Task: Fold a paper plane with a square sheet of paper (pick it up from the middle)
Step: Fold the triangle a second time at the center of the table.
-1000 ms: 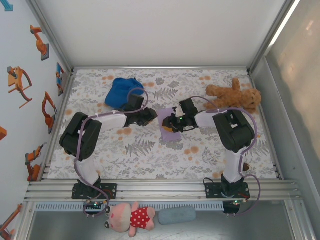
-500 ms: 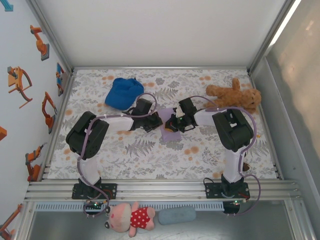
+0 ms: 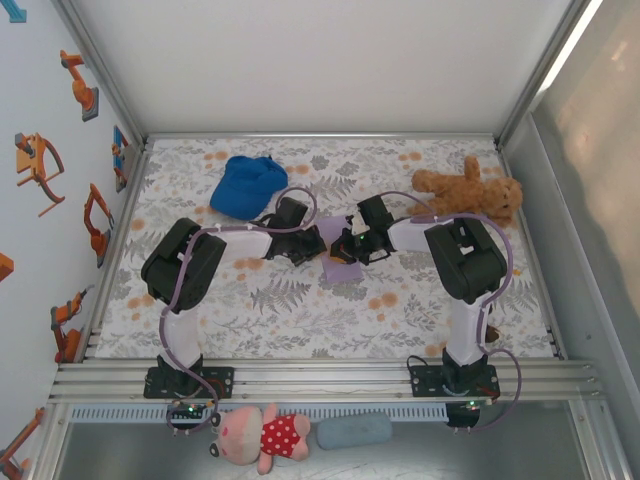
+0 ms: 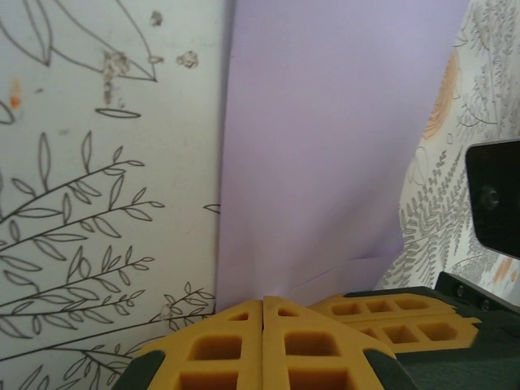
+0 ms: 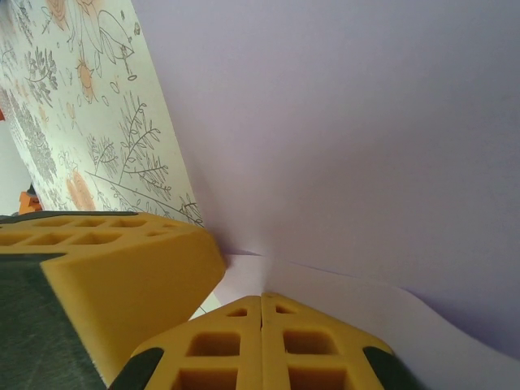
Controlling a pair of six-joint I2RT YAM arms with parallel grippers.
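1. Left gripper (image 4: 262, 302): jaws pressed together on the edge of the square sheet of paper (image 4: 325, 146), which spreads away ahead of the tips.
2. Right gripper (image 5: 262, 299): jaws clamped on the same sheet, just beside the left gripper.
3. Blue cap (image 3: 243, 185): well beyond the left gripper.

White arms (image 3: 178, 345) (black at the joints) carry thin purple cables (image 3: 163, 325) and yellow, square-pocketed jaws.

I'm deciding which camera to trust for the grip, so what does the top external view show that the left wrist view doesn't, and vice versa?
Top external adds the blue cap, the brown teddy bear and the pink plush toy. Left wrist adds the left pincer shut on the edge of the square sheet of paper. Both show that sheet on the floral table cover.
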